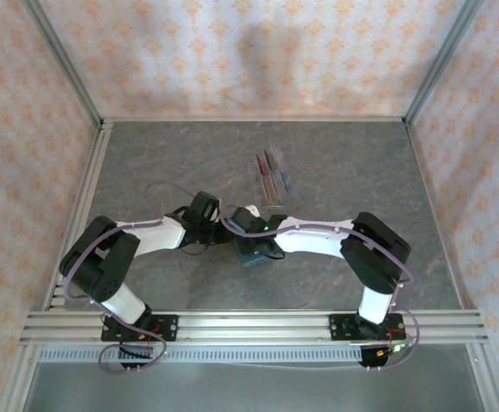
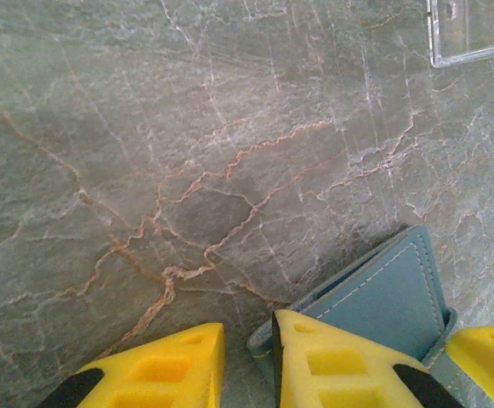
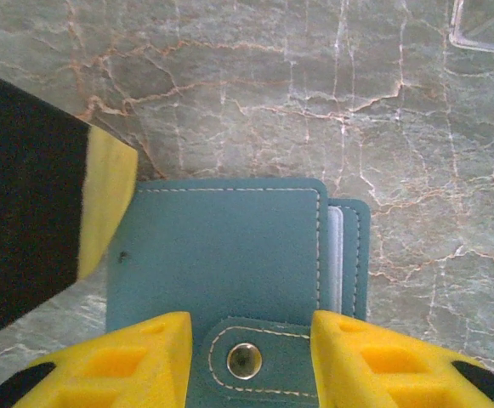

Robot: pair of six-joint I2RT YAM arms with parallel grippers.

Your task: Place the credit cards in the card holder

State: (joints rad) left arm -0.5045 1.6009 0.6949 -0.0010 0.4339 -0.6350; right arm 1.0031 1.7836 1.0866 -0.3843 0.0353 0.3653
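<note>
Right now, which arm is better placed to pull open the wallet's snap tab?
Right, probably: the right gripper straddles the snap tab of the wallet; the left gripper sits at its edge.

The whole bench [image 1: 189, 163] is seen from high above and behind its near edge, while its middle is viewed steeply and closely from both wrists, the teal card holder [image 3: 221, 246] being shared by all three.

Centre pretty jammed: left gripper [image 2: 247, 357] and right gripper [image 3: 251, 340] both crowd card holder [image 3: 221, 246]. Clear rack [image 1: 271, 176] sits near, just behind. Rest of table [image 1: 386, 163] wide open, walls [image 1: 232, 51] boxing three sides.
</note>
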